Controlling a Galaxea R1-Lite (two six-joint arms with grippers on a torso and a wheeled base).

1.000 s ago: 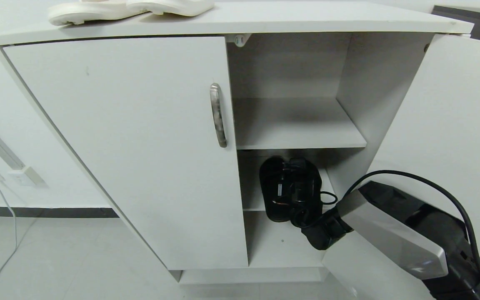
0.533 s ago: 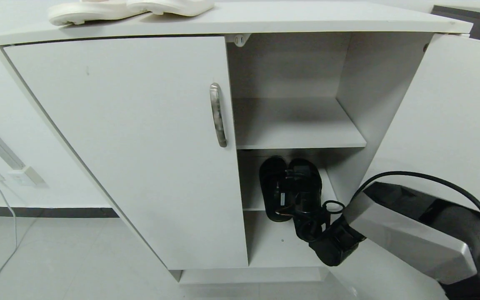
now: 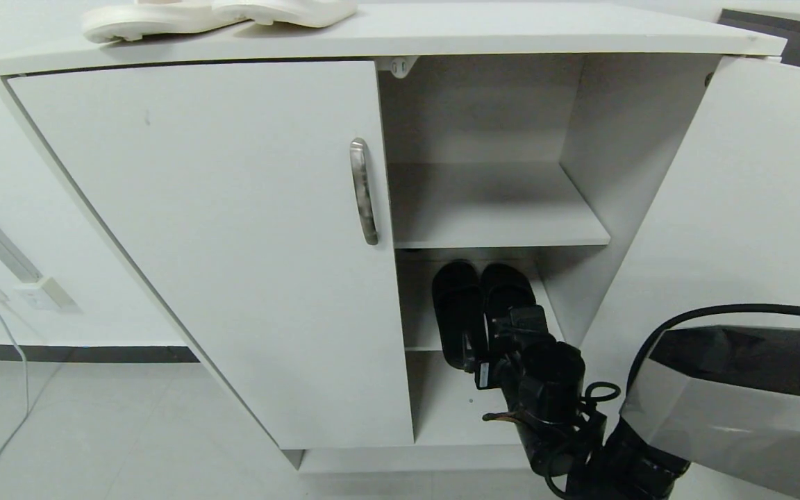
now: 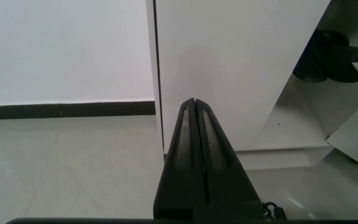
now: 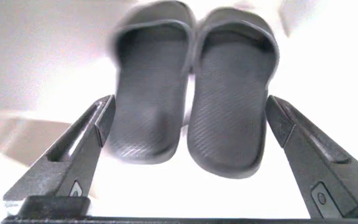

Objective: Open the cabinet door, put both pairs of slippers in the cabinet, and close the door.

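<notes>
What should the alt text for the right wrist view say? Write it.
Two black slippers lie side by side on a white shelf. The right gripper is open, one finger on either side of the pair.

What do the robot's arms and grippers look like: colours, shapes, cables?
The right arm has a silver-grey and glossy black shell, with a black cable arching over it. The right gripper has two black, tapering fingers. The left gripper is black too, narrowing to its tip.
</notes>
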